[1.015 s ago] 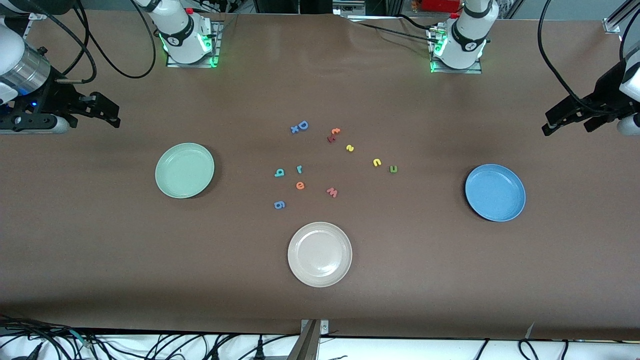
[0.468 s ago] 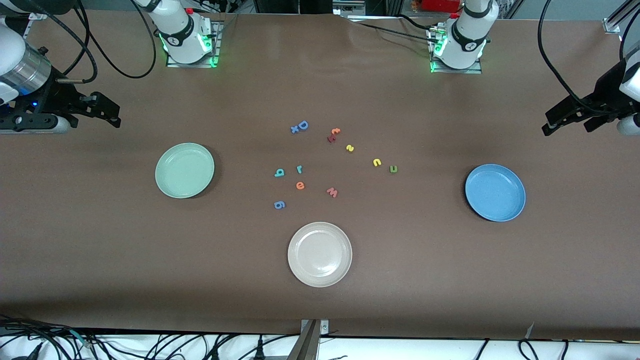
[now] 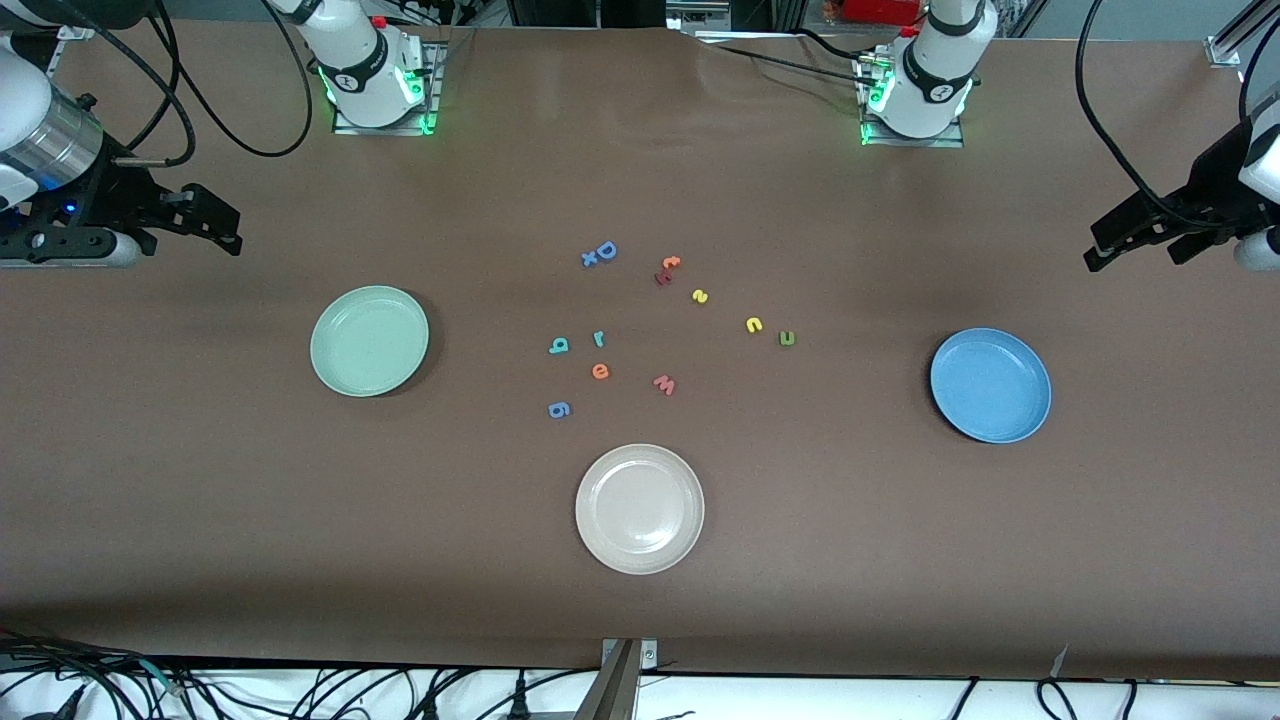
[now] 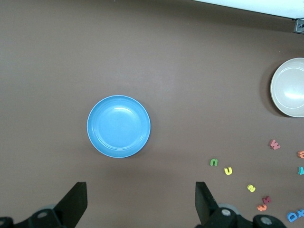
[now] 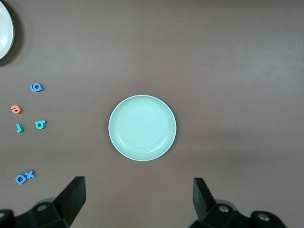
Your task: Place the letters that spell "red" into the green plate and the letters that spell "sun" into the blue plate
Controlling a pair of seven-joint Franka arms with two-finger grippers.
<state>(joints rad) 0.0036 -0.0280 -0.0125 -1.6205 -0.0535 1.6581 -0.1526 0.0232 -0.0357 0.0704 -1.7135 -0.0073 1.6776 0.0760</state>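
The green plate (image 3: 369, 341) lies toward the right arm's end, the blue plate (image 3: 990, 385) toward the left arm's end. Between them lie the teal "d" (image 3: 559, 346), teal "r" (image 3: 599, 338) and orange "e" (image 3: 600, 372), and the yellow "s" (image 3: 700, 296), yellow "n" (image 3: 754, 324) and green "u" (image 3: 787, 338). My right gripper (image 3: 228, 228) hangs open and empty high beside the green plate (image 5: 142, 128). My left gripper (image 3: 1095, 250) hangs open and empty high beside the blue plate (image 4: 118, 126). Both plates hold nothing.
A beige-white plate (image 3: 639, 508) sits nearer the front camera than the letters. Among the letters lie a salmon "w" (image 3: 664, 384), a blue "g" (image 3: 560, 409), a blue "D" (image 3: 604, 251) with an "x", and two "t" shapes (image 3: 668, 268).
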